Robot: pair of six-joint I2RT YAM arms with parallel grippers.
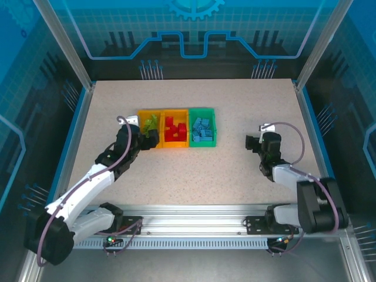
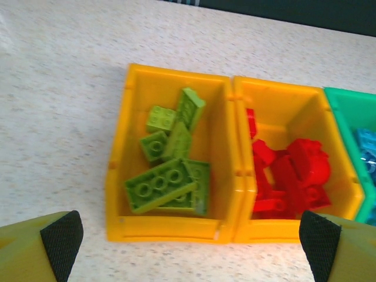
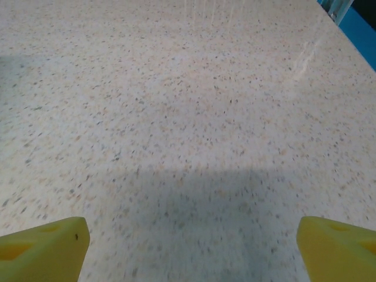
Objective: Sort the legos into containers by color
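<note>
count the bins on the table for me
3, side by side in a row: left orange-yellow bin with lime green legos, middle orange-yellow bin with red legos, green bin at the right with light blue legos. No others seem hidden.

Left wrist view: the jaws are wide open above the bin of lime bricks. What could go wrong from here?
The open left jaws sit well above the left orange-yellow bin; coming down on a wall could shove it. A tilted lime brick near the rim might get knocked out.

Lime legos (image 2: 167,176), orange-yellow bin (image 2: 170,230); red legos (image 2: 294,176), second orange-yellow bin (image 2: 282,97); blue legos (image 1: 202,130), green bin (image 2: 346,108).
</note>
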